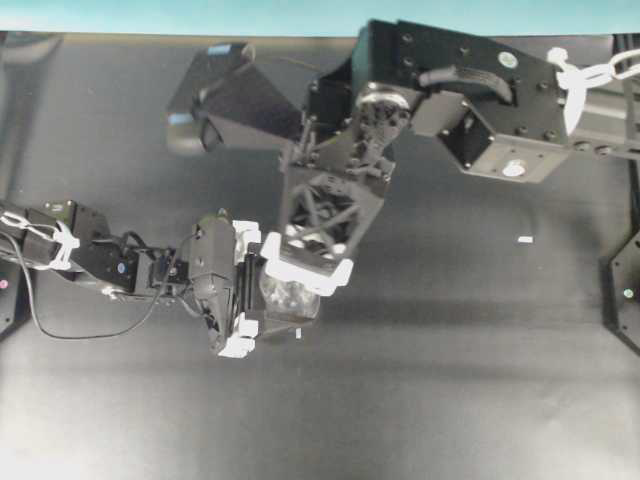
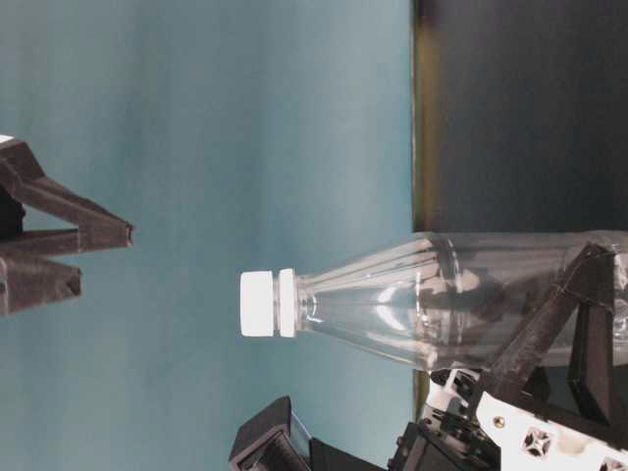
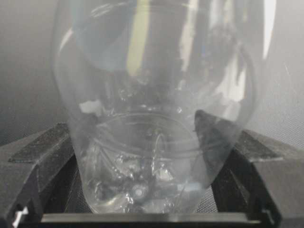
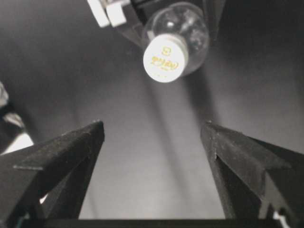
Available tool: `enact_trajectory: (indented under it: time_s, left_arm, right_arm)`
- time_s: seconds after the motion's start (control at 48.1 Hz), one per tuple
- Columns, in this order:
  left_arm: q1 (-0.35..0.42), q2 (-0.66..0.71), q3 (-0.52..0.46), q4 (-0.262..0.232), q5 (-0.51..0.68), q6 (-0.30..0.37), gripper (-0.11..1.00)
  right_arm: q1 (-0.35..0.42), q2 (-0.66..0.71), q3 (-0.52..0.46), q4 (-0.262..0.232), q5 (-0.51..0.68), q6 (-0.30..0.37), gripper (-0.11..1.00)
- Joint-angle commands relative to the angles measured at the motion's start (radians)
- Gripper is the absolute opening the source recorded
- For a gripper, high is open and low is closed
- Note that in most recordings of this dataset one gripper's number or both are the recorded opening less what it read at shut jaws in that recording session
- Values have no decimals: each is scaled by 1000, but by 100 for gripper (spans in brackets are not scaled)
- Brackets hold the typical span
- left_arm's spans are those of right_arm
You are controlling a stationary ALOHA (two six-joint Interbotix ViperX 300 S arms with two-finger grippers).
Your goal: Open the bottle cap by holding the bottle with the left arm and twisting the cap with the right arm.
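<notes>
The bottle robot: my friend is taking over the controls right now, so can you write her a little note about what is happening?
Left gripper: shut on the bottle, clamped around its lower body and holding it upright on the table.
Right gripper: open and holding nothing. It hangs above the bottle, pointing down, apart from the bottle cap. In the right wrist view the cap sits off centre, not between the fingers.
Done: the bottle is held.
Left to do: line the right gripper up over the white cap, lower it, close on the cap and twist it off. The cap looks fully on.
</notes>
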Motion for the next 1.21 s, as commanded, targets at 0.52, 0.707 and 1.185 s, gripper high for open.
enact_trajectory:
  time_s: [0.52,0.707,1.185]
  left_arm:
    - [6,6,9,2,21,-8,83]
    - [6,6,9,2,21,-8,83]
    - [8,6,8,2,21,-6,83]
  right_arm:
    - [-14,114,21,0,-97,173,78]
    - [-15,114,43,-18,-97,176,78]
    - [-14,112,67,-18,-86,135,36]
